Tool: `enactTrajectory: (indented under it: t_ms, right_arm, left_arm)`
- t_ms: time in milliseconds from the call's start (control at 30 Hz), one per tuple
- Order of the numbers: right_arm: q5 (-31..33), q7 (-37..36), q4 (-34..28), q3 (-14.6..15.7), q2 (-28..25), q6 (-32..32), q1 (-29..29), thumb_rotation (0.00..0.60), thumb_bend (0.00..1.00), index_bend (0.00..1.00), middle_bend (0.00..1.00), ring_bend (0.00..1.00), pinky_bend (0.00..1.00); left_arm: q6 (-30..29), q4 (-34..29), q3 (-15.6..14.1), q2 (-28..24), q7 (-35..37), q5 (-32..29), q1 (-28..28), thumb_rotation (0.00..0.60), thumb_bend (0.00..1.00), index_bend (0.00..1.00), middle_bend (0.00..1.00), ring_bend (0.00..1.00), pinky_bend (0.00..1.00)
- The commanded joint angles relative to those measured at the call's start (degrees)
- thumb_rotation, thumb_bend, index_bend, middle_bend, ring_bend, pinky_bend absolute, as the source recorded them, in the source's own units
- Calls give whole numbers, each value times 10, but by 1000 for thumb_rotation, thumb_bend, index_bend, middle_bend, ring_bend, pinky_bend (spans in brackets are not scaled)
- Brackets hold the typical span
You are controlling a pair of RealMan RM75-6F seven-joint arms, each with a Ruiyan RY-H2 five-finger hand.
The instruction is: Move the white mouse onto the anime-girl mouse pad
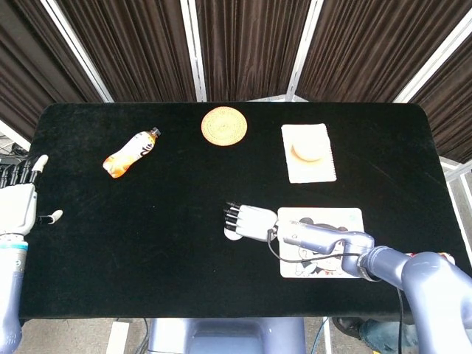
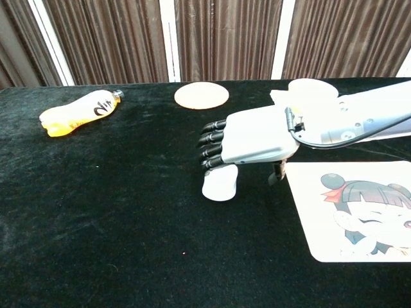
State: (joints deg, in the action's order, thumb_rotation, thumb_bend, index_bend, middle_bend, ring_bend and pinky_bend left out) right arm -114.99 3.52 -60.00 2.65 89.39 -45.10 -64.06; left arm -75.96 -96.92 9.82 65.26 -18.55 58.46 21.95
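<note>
Right hand is seen spread palm-down over the white mouse, its dark fingers reaching past the mouse's far end, while the thumb hangs down on the side toward the anime-girl mouse pad. No grasp is established yet: the fingers are apart and nothing is lifted, though whether the palm touches the mouse cannot be told. The mouse lies on the black table near the centre of the table, just beside the pad's left edge and wholly off it. The left hand is held open at the table's left edge, well apart from everything. Several risks are judged to remain. If the fingers are closed off-centre, the smooth rounded shell could be squeezed out sideways and pushed away from the pad. If the mouse is dragged instead of lifted, the pad's edge could be caught and the pad shifted or buckled. The orange bottle, woven coaster and napkin near the far edge are unlikely to be disturbed.
</note>
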Motion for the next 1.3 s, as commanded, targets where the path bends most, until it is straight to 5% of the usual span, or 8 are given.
enactTrajectory:
  t_ms: [33, 333, 567, 733, 1000, 1300]
  right_arm:
    - [10, -4, 13, 3, 15, 7, -7, 600, 0, 166, 132, 0, 0]
    - [31, -23, 68, 17, 68, 12, -24, 600, 25, 167, 131, 0, 6]
    - [35, -44, 99, 32, 87, -6, -29, 600, 249, 178, 151, 0, 57]
    - [29, -66, 121, 47, 99, -30, -30, 600, 404, 220, 220, 46, 198]
    - [15, -113, 167, 71, 119, -79, -31, 600, 633, 471, 509, 322, 539]
    - [7, -134, 180, 83, 96, -151, -28, 600, 677, 496, 531, 347, 571]
  left_arm:
    - [3, 1, 2, 1, 0, -2, 0, 600, 0, 0, 0, 0, 0]
    - [16, 13, 9, 3, 1, -12, 1, 600, 0, 0, 0, 0, 0]
    - [23, 17, 13, 1, 7, -14, 1, 600, 0, 0, 0, 0, 0]
    - [29, 21, 14, 1, 9, -16, 1, 600, 0, 0, 0, 0, 0]
    - [32, 21, 15, 2, 9, -17, 1, 600, 0, 0, 0, 0, 0]
    - [37, 19, 15, 2, 10, -15, 1, 600, 0, 0, 0, 0, 0]
